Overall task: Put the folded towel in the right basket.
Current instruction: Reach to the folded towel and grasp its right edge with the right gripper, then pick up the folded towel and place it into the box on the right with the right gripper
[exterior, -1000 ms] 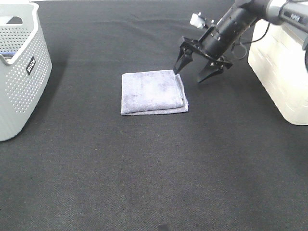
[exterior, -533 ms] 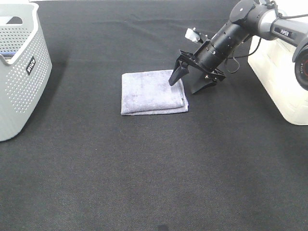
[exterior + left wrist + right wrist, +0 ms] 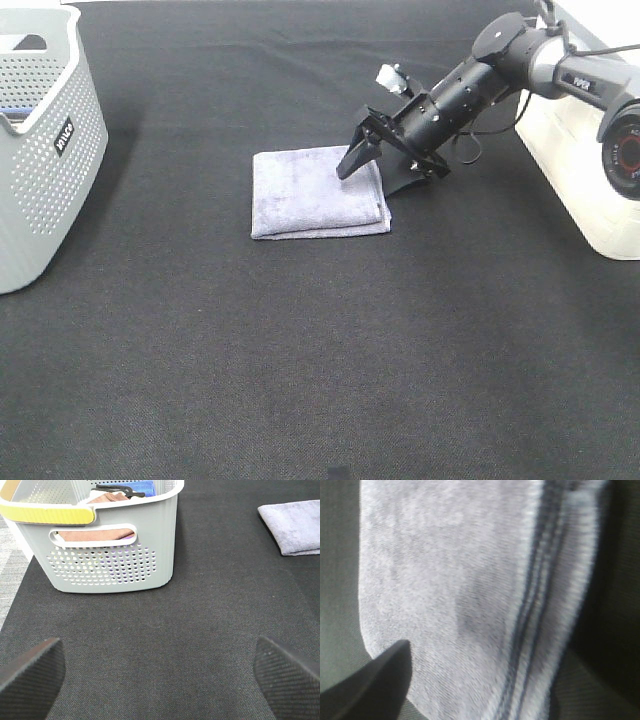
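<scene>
The folded grey-lilac towel [image 3: 312, 193] lies flat on the black table, near the middle. My right gripper [image 3: 376, 177] is open and low over the towel's right edge. One finger [image 3: 351, 162] rests over the towel's top and the other [image 3: 405, 185] sits on the table just beside the edge. In the right wrist view the towel [image 3: 460, 580] fills the frame, with its folded layers showing and one fingertip [image 3: 375, 685] at its corner. The right basket [image 3: 585, 150] is white and stands at the right edge. My left gripper [image 3: 159, 680] is open and empty, far from the towel [image 3: 295, 525].
A grey perforated basket [image 3: 45, 150] stands at the far left and holds several folded cloths; it shows close up in the left wrist view [image 3: 100, 560]. The table is covered in black cloth [image 3: 320, 350].
My right gripper has moved down and to the left, from above the towel's far right corner to straddling its right edge. The towel and the left arm have not moved.
</scene>
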Tool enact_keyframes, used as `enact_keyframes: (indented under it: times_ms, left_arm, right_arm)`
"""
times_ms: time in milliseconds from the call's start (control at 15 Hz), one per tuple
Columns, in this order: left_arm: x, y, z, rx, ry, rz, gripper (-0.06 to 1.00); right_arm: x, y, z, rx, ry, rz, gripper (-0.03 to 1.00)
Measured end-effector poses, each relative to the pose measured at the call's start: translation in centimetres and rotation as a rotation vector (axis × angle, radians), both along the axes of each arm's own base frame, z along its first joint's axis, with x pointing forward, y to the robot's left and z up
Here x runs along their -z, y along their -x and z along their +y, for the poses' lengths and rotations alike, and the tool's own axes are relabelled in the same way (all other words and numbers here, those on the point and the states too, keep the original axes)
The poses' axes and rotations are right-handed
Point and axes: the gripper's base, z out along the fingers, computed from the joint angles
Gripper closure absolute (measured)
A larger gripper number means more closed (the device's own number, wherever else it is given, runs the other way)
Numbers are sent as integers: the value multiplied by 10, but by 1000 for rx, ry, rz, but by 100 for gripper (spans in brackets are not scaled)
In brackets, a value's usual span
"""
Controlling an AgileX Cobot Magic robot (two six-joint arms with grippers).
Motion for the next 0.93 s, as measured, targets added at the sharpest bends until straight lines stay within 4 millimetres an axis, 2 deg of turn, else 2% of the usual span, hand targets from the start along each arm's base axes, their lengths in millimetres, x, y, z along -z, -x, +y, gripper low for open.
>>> enact_keyframes:
  times_ms: [200,400,533,667,800,933]
  left_arm:
    - [0,0,0,0,0,0,-3]
    - [0,0,0,0,0,0,-3]
    - [0,0,0,0,0,0,-3]
    - [0,0,0,0,0,0,-3]
    - [0,0,0,0,0,0,-3]
    - [0,0,0,0,0,0,-3]
  right_arm:
    - [4,4,11,-28,5,2,49]
    - [9,4,11,-30,15,7,89]
    - [9,4,11,-30,15,7,90]
    - [-1,4,10,-42,28,-24,90]
    - [-31,3,8,-61,46,-97,90]
    - [-72,4,4,-72,87,-190,90]
